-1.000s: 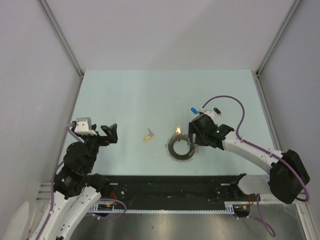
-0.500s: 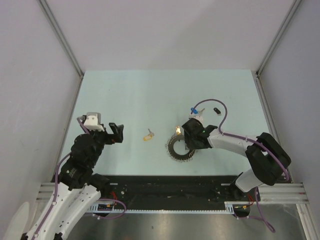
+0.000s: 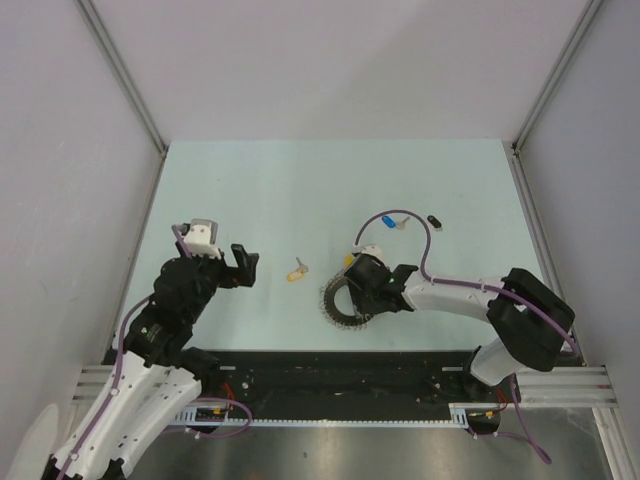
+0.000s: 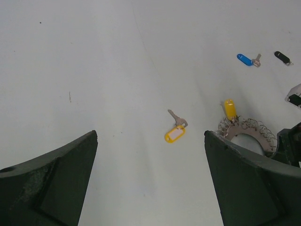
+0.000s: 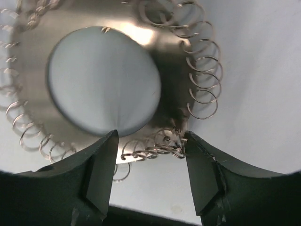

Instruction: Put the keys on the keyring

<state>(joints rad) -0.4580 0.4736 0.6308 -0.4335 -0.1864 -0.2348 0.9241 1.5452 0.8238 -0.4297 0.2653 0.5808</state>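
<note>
The keyring [image 3: 340, 303], a silvery ring rimmed with wire coils, lies right of the table's centre. My right gripper [image 3: 364, 284] is down on its right side. In the right wrist view the jaws [image 5: 150, 146] stand part open over the keyring's [image 5: 136, 34] near rim, one finger at the inner hole, the other against the coils. A yellow key [image 3: 298, 271] lies left of the ring. A second yellow tag [image 4: 229, 108] sits at the ring's far edge. The blue key [image 3: 388, 218] and black key [image 3: 434, 221] lie farther back. My left gripper [image 3: 243, 265] hovers open, left of the yellow key [image 4: 175, 133].
Pale walls with metal corner posts [image 3: 130, 90] close in the table on three sides. The right arm's purple cable [image 3: 425, 245] arcs over the table near the blue key. The black rail [image 3: 340, 375] with the arm bases runs along the near edge.
My right gripper has moved left and down onto the keyring and narrowed its jaws around the rim; the ring shifted slightly left. The left arm has crept to the right, still open.
</note>
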